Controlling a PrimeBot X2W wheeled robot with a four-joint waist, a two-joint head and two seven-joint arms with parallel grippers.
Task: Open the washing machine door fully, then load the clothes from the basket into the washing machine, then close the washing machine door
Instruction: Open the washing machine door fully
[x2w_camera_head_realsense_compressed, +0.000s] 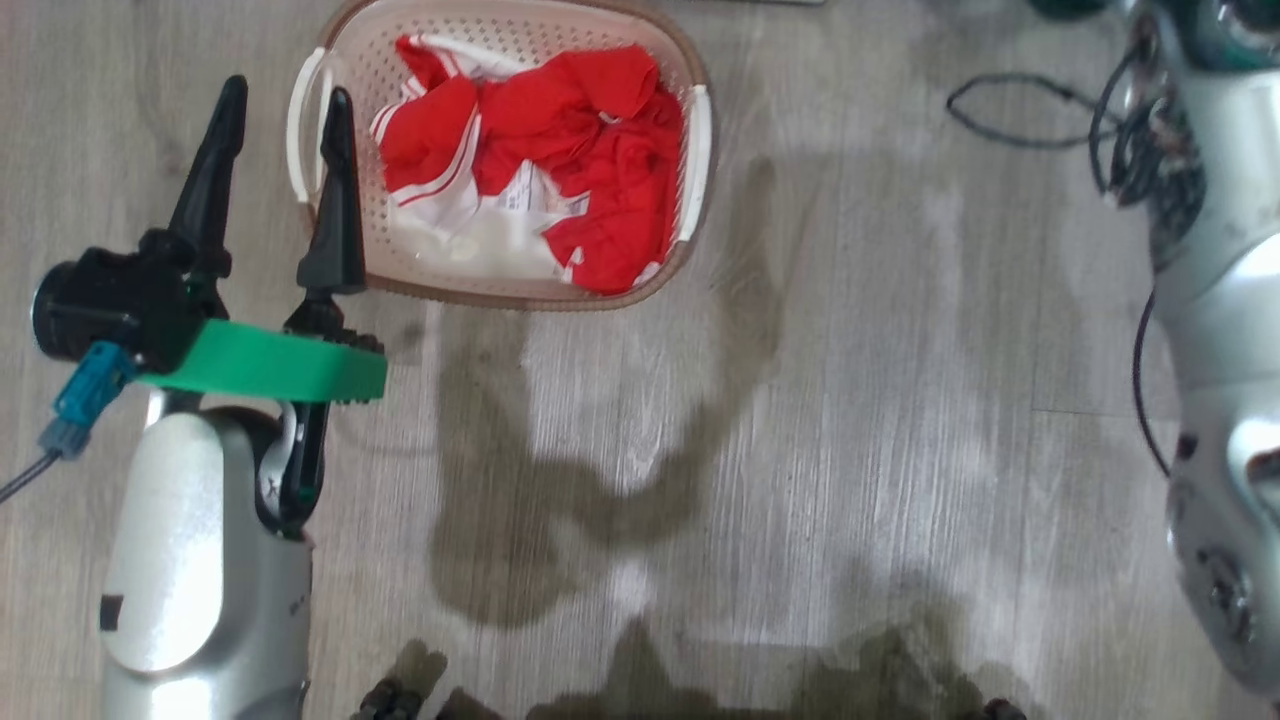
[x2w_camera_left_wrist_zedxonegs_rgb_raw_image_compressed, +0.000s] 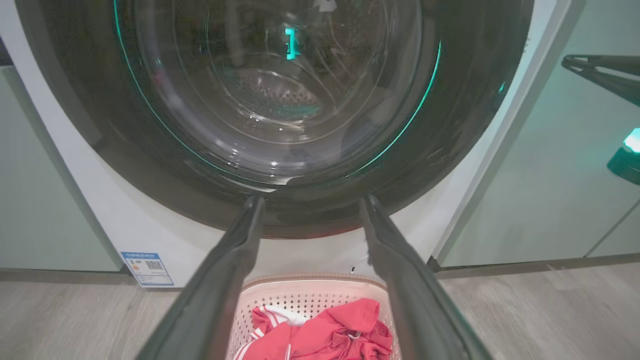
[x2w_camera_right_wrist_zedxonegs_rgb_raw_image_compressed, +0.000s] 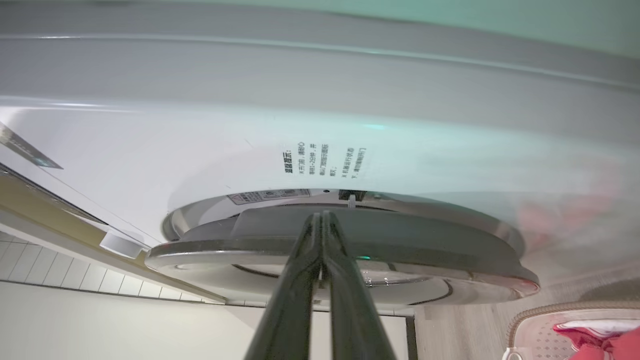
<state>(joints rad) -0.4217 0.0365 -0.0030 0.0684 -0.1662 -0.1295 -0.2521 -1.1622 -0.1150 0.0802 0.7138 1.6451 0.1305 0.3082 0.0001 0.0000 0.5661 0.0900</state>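
At the opening step, by the look of it: no sign yet of the washing machine door (x2w_camera_left_wrist_zedxonegs_rgb_raw_image_compressed: 450, 150) swung out. From the right wrist, seen edge-on (x2w_camera_right_wrist_zedxonegs_rgb_raw_image_compressed: 425, 245), long axis running 9 to 3 o'clock across the white front of the washing machine (x2w_camera_right_wrist_zedxonegs_rgb_raw_image_compressed: 200, 150); impossible to say whether latched or a crack ajar.

Right gripper (x2w_camera_right_wrist_zedxonegs_rgb_raw_image_compressed: 320, 216): closed finger against finger, gripping nothing, tips aimed at 12 o'clock onto the raised dark section of the door's edge. Touching or just short of it, cannot tell which.

Left gripper (x2w_camera_head_realsense_compressed: 288, 92): spread wide, empty, above the floor (x2w_camera_head_realsense_compressed: 850, 400), with the basket (x2w_camera_head_realsense_compressed: 520, 298) at 3 o'clock from its tips and one fingertip overlapping the white side handle (x2w_camera_head_realsense_compressed: 297, 130). Inside, the clothes (x2w_camera_head_realsense_compressed: 590, 130), heaped, red with white panels.

From the left wrist, facing the door glass square-on at 12 o'clock, basket down at 6 o'clock between the fingers.

So: nearer the door's edge on the right, nearer the laundry on the left. Probably calls for getting purchase behind that edge and drawing outward; some risk of slipping off with fingers shut.
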